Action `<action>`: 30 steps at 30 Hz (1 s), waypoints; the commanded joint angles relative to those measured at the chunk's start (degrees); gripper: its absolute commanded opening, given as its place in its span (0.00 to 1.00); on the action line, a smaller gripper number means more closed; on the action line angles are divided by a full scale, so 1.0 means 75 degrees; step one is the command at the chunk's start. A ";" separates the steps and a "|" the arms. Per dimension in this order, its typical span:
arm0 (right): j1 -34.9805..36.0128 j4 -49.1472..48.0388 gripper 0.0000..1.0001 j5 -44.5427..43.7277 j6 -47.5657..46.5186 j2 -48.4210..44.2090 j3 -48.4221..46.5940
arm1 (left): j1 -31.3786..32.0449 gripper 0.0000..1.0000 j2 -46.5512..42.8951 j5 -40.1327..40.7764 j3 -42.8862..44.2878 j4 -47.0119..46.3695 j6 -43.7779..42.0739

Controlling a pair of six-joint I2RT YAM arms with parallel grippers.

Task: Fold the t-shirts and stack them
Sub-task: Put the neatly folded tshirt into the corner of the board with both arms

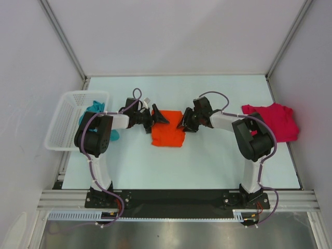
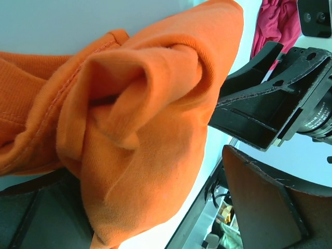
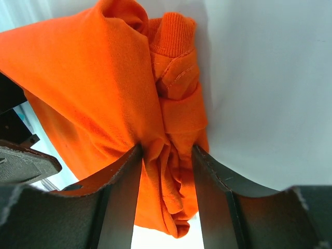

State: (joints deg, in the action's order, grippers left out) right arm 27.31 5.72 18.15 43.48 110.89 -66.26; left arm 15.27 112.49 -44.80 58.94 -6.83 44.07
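Top view: I see the bright orange cloth t-shirt [image 1: 167, 134] as a folded bundle at the centre of the pale worktop [image 1: 207, 155]. The left end effector [image 1: 158, 118] sits at its 10 o'clock corner and the right end effector [image 1: 182, 123] at its 2 o'clock corner. The crimson red cloth t-shirt [image 1: 275, 120] lies crumpled at 3 o'clock, well apart. The teal cloth t-shirt [image 1: 95, 108] hangs over the rim of the white plastic mesh basket [image 1: 65, 122] at 9 o'clock.

Left wrist: the left end effector [image 2: 150, 218] has its jaws wide. A bunched orange fold [image 2: 145, 135] lies between them, not pinched. The right end effector [image 2: 259, 119] is at 3 o'clock and the red shirt [image 2: 275, 26] at 1 o'clock.

Right wrist: the right end effector [image 3: 166, 155] is part open around a gathered fold of the orange shirt [image 3: 93, 88]. Cloth lies between both fingers [image 3: 124, 197], not yet squeezed. The rest of the shirt spreads toward 11 o'clock on the worktop [image 3: 270, 78].
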 commanded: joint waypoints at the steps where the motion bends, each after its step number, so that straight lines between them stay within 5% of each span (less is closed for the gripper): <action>1: 0.0038 0.0152 0.49 -0.0276 -0.0337 0.0168 -0.0235 | 0.0144 0.95 0.0107 0.0676 -0.0194 0.0547 -0.0345; 30: 0.0050 0.0925 0.49 -0.0815 -0.0876 0.0050 -0.0646 | 0.0144 0.95 0.0295 0.0664 -0.0194 0.0512 -0.0369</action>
State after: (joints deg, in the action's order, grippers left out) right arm 27.00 13.02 12.67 37.26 110.21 -69.04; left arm 15.27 112.49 -44.73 58.94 -6.81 44.05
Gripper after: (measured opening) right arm 0.490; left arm 0.943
